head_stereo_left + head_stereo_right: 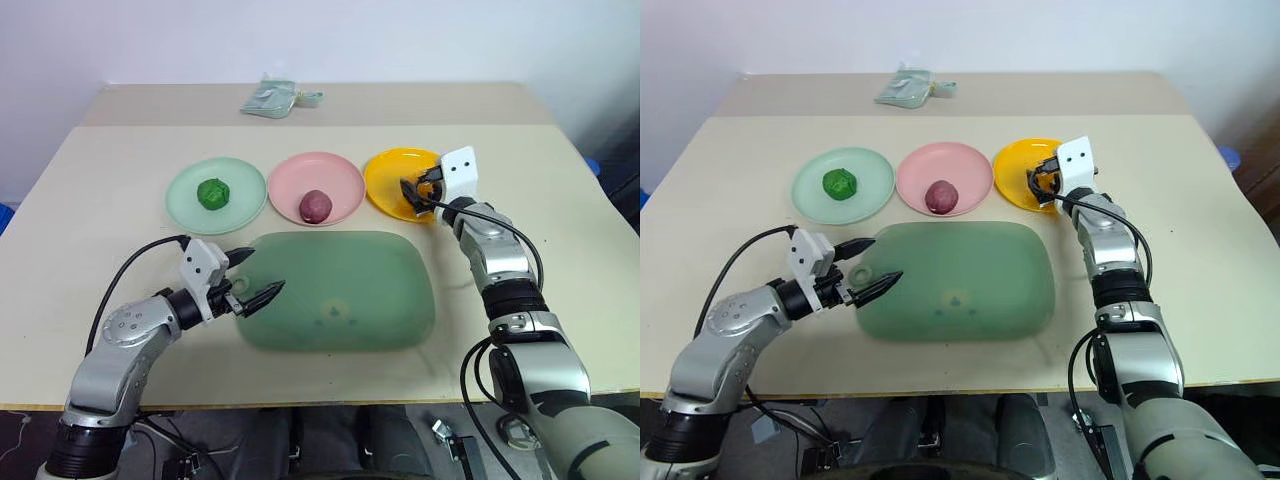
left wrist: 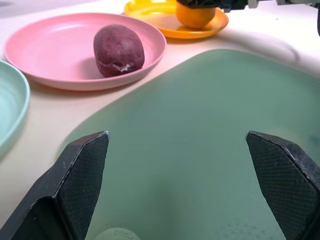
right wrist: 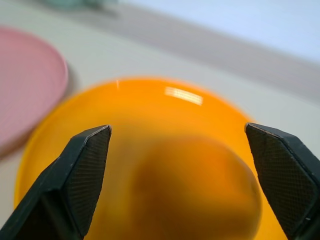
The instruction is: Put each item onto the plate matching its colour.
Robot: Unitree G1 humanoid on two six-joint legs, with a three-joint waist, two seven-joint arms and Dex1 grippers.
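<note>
Matching items [image 1: 314, 205] on plates [image 1: 340, 172]

Three plates [image 1: 217, 195] behind board [image 1: 340, 290]

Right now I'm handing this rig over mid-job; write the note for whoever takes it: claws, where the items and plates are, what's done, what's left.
Left claw: open, holding nothing, hovering over the near-left edge of the large green rounded-rectangle board.
Right claw: open over the yellow-orange round plastic plate, its fingers on either side of the small orange toy food, which sits on that plate.
Bumpy dark green toy food lies on the mint green round plate.
Maroon toy food lies on the pink round plate.
Done: all three items are on matching plates.
Left: back the right claw away without nudging the orange item.
</note>
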